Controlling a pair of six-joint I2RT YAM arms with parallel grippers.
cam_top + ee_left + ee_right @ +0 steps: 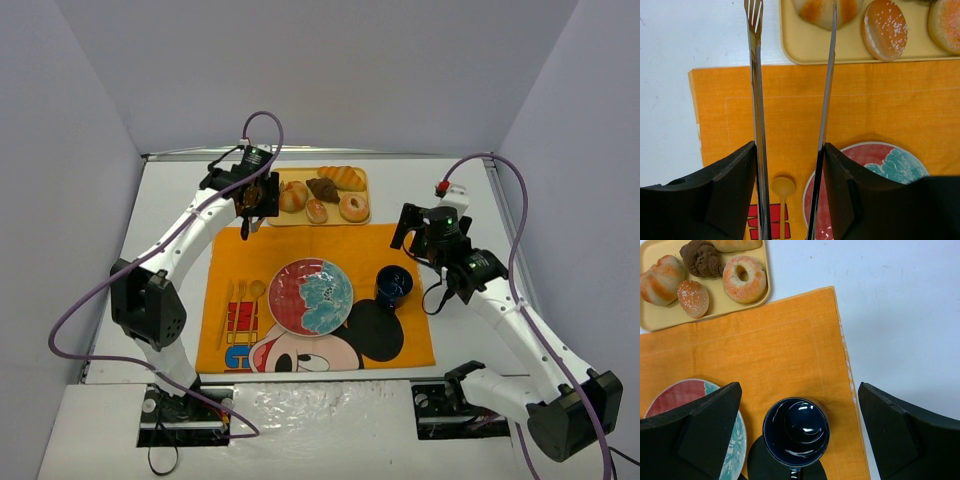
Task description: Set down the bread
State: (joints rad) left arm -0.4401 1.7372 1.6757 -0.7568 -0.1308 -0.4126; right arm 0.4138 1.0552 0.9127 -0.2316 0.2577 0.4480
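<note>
The bread (293,197), a round golden-brown lobed bun, lies at the left end of the yellow tray (322,222). It shows at the top edge of the left wrist view (816,10) and in the right wrist view (660,280). My left gripper (256,200) (790,147) is half open around metal tongs (756,75), whose two arms stand apart, their tips reaching the tray's near-left corner by the bread. My right gripper (420,240) (799,390) is open and empty above a dark blue mug (796,432).
The tray also holds a sugared bun (885,27), a ring donut (744,279), a dark chocolate pastry (701,259) and a croissant (343,177). A red and teal plate (283,275), the mug (393,284) and yellow cutlery (240,300) sit on the orange placemat (225,250).
</note>
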